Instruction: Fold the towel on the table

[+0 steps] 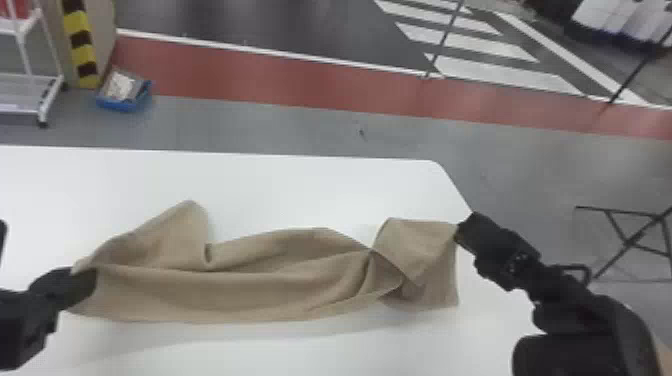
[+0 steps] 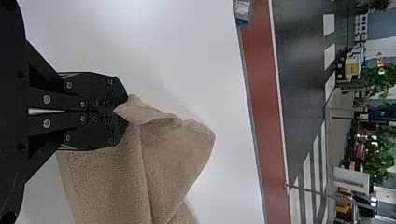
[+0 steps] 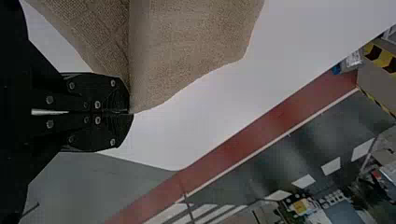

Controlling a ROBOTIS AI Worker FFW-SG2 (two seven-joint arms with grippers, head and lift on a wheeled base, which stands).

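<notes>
At the left, a corner of the towel is clenched in the left pincer. The rumpled middle is stretched over the worktop; a crooked fold could be caused by its twist. At the right, cloth is nipped by the right pincer, and could be lost if overtightened.

Clad in black, with blocky joint housings, a small curved loop, broad flat fingers and silvery round screws.
</notes>
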